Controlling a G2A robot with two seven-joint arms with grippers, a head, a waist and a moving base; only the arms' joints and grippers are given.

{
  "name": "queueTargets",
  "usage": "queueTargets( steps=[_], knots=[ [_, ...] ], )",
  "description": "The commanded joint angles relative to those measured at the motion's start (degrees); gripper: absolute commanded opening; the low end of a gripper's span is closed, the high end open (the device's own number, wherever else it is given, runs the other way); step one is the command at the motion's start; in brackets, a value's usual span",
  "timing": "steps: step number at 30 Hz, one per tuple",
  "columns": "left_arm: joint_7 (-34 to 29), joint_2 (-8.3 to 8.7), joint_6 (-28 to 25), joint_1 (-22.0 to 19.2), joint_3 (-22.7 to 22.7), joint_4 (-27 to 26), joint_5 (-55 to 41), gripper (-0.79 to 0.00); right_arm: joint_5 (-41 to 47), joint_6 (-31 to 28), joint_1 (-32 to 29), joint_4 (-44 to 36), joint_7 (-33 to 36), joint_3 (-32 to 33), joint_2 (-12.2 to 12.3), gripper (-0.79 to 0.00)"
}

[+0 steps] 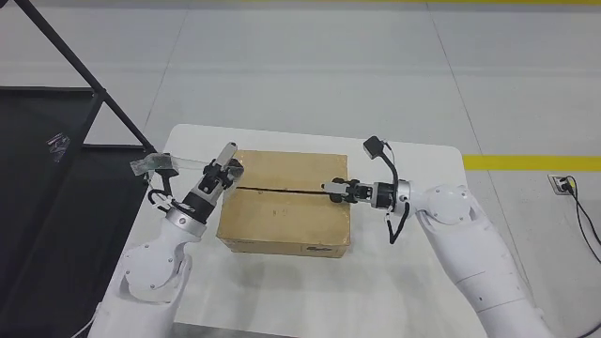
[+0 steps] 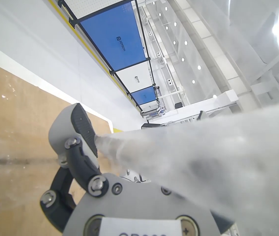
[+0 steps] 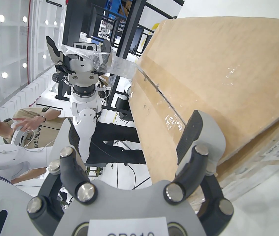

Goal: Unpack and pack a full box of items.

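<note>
White table (image 1: 404, 282) carries the brown cardboard box (image 1: 286, 208) at its middle, flaps closed. I see the right gripper (image 1: 329, 189) spread open against the box's right end, gripping nothing. The left gripper (image 3: 79, 47) hangs wide open at the far left corner, with a clear tape strip (image 3: 116, 65) clinging across its fingers (image 3: 53, 48).

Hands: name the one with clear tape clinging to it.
The left hand, at the box's left end: a strip of clear tape stretches off it. The right hand, at the opposite end, carries nothing.
</note>
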Motion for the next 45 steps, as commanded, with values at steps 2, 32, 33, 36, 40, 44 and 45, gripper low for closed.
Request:
queueTargets(
  steps=[2, 32, 33, 36, 40, 44, 45],
  knots=[
    [-0.04, -0.14, 0.61, -1.11, 1.41, 0.95, 1.5, 0.0, 0.07, -0.01, 0.09, 0.17, 0.05, -0.08, 0.1, 0.0],
    [4.18, -1.32, 4.9, -3.38, 5.74, 4.53, 4.71, 0.0, 1.54, -0.23, 0.93, 2.27, 0.13, -1.29, 0.9, 0.0],
    [4.36, -1.28, 4.81, -2.82, 5.39, 3.98, 4.6, 0.0, 1.64, -0.26, 0.97, 2.35, 0.13, -1.38, 0.9, 0.0],
    [3.98, -1.12, 4.77, -1.17, 4.45, 2.25, 4.55, 0.0, 1.93, -0.37, 1.24, 2.77, 0.08, -1.72, 0.87, 0.0],
    [4.13, -0.96, 4.64, 0.51, 3.32, 0.91, 4.95, 0.0, 2.24, -0.42, 1.85, 3.35, 0.02, -2.36, 0.74, 0.0],
    [4.21, -0.93, 4.87, 0.76, 2.62, 1.43, 4.7, 0.0, 2.49, -0.59, 2.36, 3.92, 0.18, -2.9, 0.65, 0.0],
    [4.24, -0.95, 4.92, 0.68, 2.57, 1.75, 4.62, 0.0, 2.55, -0.65, 2.45, 4.06, 0.19, -2.99, 0.64, 0.0]
  ],
)
